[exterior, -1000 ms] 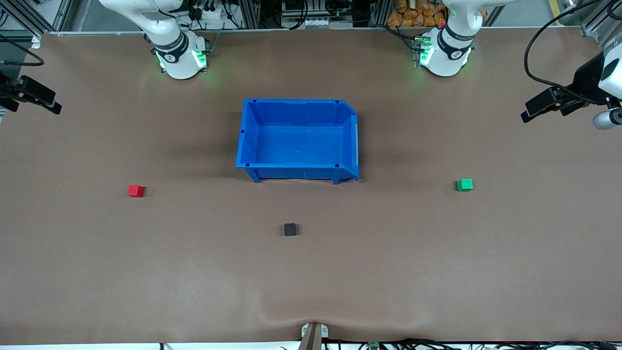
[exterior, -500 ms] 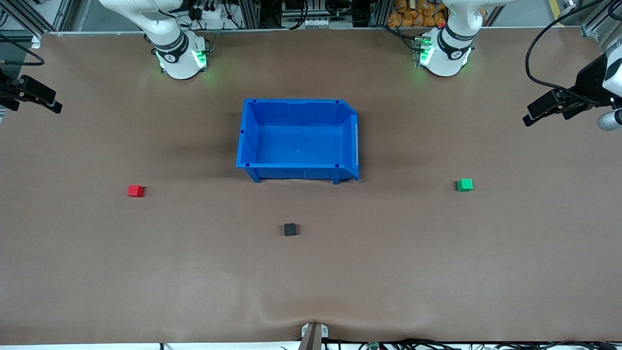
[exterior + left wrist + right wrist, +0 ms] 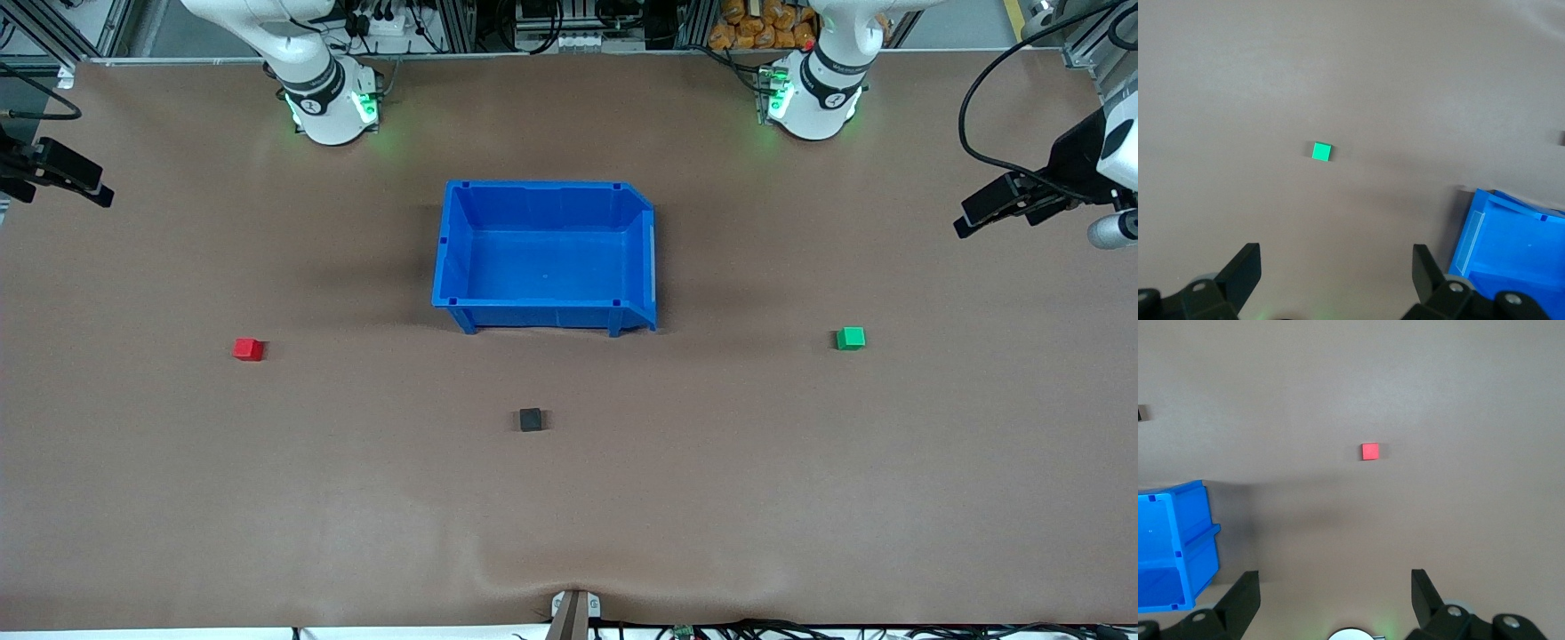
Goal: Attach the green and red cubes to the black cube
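While both arms hang high at the two ends, nothing on the table is touched.
Surface [image 3: 569, 516]: brown mat covering the whole work area, with the two arm bases along the edge farthest from the front camera.
Blue bin [image 3: 449, 258]: the landmark, open-topped and sitting mid-surface between the two bases; its lower, sloped wall faces the left arm's end. A corner of it shows in each wrist view [image 3: 1511, 230] [image 3: 1178, 520].
Left tool [image 3: 987, 206]: up in the air over the left arm's end of the surface, well apart from the blue bin. In the left wrist view [image 3: 1336, 270] its fingers [image 3: 1245, 267] stand spread wide with nothing between them.
Right tool [image 3: 78, 180]: up in the air over the right arm's end of the surface, also well apart from the blue bin. In the right wrist view [image 3: 1335, 593] its fingers [image 3: 1425, 590] stand spread wide and hold nothing.
Green cube [image 3: 851, 338]: resting on the surface toward the left arm's end from the blue bin, a little nearer the front camera than the bin; seen alone on bare mat in the left wrist view [image 3: 1321, 152].
Red cube [image 3: 248, 348]: resting on the surface toward the right arm's end from the blue bin, a little nearer the front camera than the bin; seen alone in the right wrist view [image 3: 1369, 451].
Black cube [image 3: 531, 419]: on the surface nearer the front camera than the blue bin, about level with the bin's middle, well apart from both coloured cubes.
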You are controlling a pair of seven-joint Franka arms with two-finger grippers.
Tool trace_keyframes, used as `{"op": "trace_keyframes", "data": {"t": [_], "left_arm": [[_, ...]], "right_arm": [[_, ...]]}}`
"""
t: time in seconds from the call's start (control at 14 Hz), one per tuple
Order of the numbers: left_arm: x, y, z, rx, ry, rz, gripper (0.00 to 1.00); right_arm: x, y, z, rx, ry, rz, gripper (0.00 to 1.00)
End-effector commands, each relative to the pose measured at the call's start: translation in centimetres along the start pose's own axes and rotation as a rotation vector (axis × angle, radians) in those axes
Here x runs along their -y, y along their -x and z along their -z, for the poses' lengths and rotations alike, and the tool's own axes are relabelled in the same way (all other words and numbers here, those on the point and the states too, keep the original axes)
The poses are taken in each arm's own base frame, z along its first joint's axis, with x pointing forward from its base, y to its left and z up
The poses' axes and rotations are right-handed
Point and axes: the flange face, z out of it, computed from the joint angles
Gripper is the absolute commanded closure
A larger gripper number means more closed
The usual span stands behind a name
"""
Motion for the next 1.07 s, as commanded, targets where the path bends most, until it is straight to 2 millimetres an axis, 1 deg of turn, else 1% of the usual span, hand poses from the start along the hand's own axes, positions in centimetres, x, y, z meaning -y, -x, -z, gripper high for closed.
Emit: {"op": "trace_keyframes", "data": {"t": [0.0, 0.43, 0.57, 0.71, 0.79, 0.86, 1.0], "left_arm": [[0.0, -0.3, 0.1, -0.008, 0.024, 0.001, 0.00], [-0.1, -0.6, -0.4, 0.001, 0.023, 0.001, 0.00], [-0.2, -1.3, -2.1, 0.033, 0.020, 0.000, 0.00], [-0.2, -1.3, -2.1, 0.035, 0.019, 0.000, 0.00], [-0.1, -1.5, -2.4, 0.039, 0.018, 0.002, 0.00], [-0.1, -1.8, -3.1, 0.053, 0.017, 0.001, 0.00], [-0.3, -1.7, -3.4, 0.065, 0.014, 0.001, 0.00]], "right_arm": [[0.6, 0.2, 0.4, -0.004, 0.005, 0.003, 0.00], [0.1, 0.3, 0.3, 0.001, 0.005, -0.004, 0.00], [0.4, 0.3, 0.3, 0.000, 0.005, 0.002, 0.00], [0.4, 0.3, 0.3, 0.001, 0.007, 0.000, 0.00], [0.2, 0.2, 0.3, 0.000, 0.007, -0.002, 0.00], [0.4, 0.2, 0.4, -0.005, 0.007, 0.001, 0.00], [0.7, 0.2, 0.4, -0.003, 0.007, 0.008, 0.00]]}}
